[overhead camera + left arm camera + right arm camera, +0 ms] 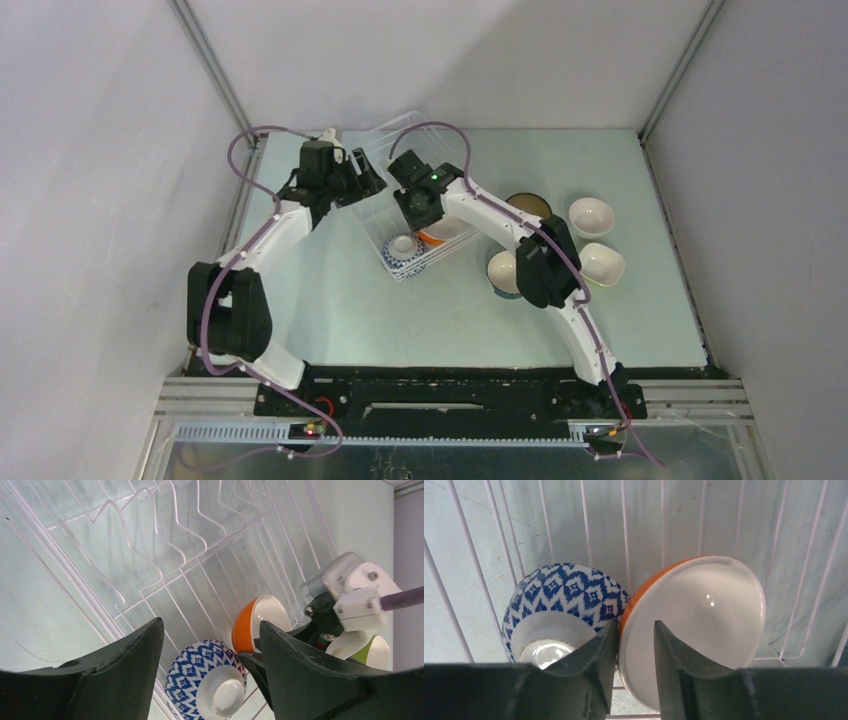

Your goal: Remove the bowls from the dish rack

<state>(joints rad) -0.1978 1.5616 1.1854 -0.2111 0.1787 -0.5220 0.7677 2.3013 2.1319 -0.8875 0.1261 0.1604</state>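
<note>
The white wire dish rack [375, 228] stands at the back middle of the table and holds two bowls. A blue-and-white patterned bowl [569, 592] lies with its foot toward the cameras. An orange bowl [704, 615] with a white inside leans on edge against it. My right gripper [636, 621] is closing and straddles the orange bowl's rim: one finger sits between the two bowls, the other inside the orange one. My left gripper [211, 621] hangs open over the rack, above the blue-and-white bowl [200, 672] and apart from it.
Several bowls sit on the table right of the rack: a brown-inside one [528, 207], a white one [590, 215], a lime green one [602, 262] and one [503, 272] partly hidden under the right arm. The two arms are close together over the rack.
</note>
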